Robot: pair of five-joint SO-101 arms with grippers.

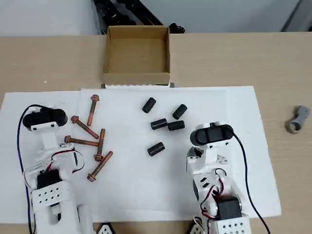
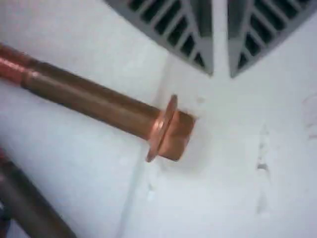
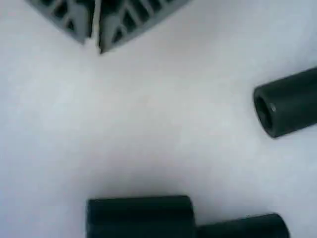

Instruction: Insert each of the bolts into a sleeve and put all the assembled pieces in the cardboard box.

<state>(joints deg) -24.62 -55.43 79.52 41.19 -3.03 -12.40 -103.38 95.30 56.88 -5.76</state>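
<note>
Several copper bolts (image 1: pixel 92 139) lie in a loose cluster on the left of the white sheet (image 1: pixel 126 185). Several black sleeves (image 1: pixel 159 124) are scattered at its centre. The cardboard box (image 1: pixel 108 52) stands open beyond the sheet's far edge. My left gripper (image 1: pixel 68 148) is shut beside the bolt cluster, holding nothing. In the left wrist view a bolt's flanged head (image 2: pixel 171 131) lies just off my left gripper (image 2: pixel 221 67). My right gripper (image 1: pixel 191 155) is shut and holds nothing, to the right of the nearest sleeve (image 1: pixel 156 148). The right wrist view shows my right gripper (image 3: pixel 96 39) and three sleeves: (image 3: pixel 290 101), (image 3: pixel 141 215), (image 3: pixel 242 225).
A small grey part (image 1: pixel 297 119) lies on the bare wooden table (image 1: pixel 273 58) at the right, off the sheet. Dark equipment (image 1: pixel 122 12) sits behind the box. Both arm bases stand at the near edge.
</note>
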